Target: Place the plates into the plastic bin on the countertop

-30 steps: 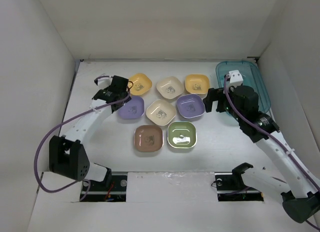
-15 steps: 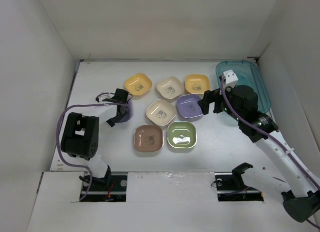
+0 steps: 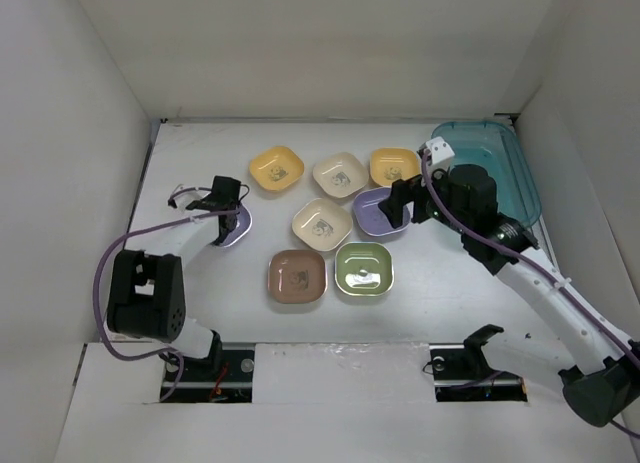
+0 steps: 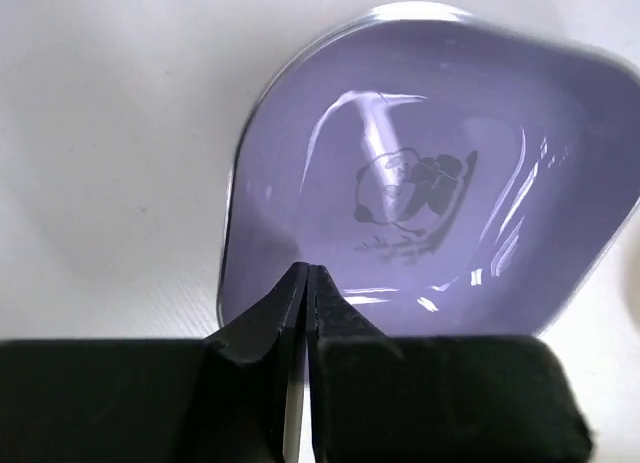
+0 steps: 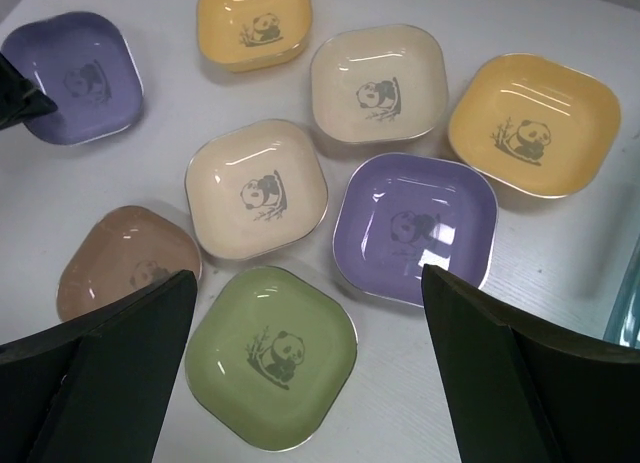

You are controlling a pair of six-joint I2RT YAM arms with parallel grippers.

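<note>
Several square panda-print plates lie on the white countertop [image 3: 440, 273]: two yellow [image 3: 275, 168] [image 3: 395, 165], two cream [image 3: 340, 173] [image 3: 321, 223], brown [image 3: 297, 276], green [image 3: 363, 270] and two purple. My left gripper [image 3: 224, 207] [image 4: 308, 270] is shut, its tips pressed together over the near-left edge of the left purple plate [image 3: 238, 228] [image 4: 420, 183]. Nothing shows between them, and the rim there is hidden. My right gripper [image 3: 399, 204] [image 5: 308, 273] hangs open above the right purple plate [image 3: 376, 215] [image 5: 415, 228]. The teal plastic bin [image 3: 497, 146] holds no plate.
White walls close in the countertop on the left, back and right. The bin sits in the far right corner, partly behind my right arm. A sliver of it shows at the right wrist view's edge [image 5: 632, 303]. The left arm's cable loops beside the left wall.
The left gripper came down onto the left purple plate and closed. That plate now lies further left, away from the cream one. The right gripper moved left over the right purple plate.
</note>
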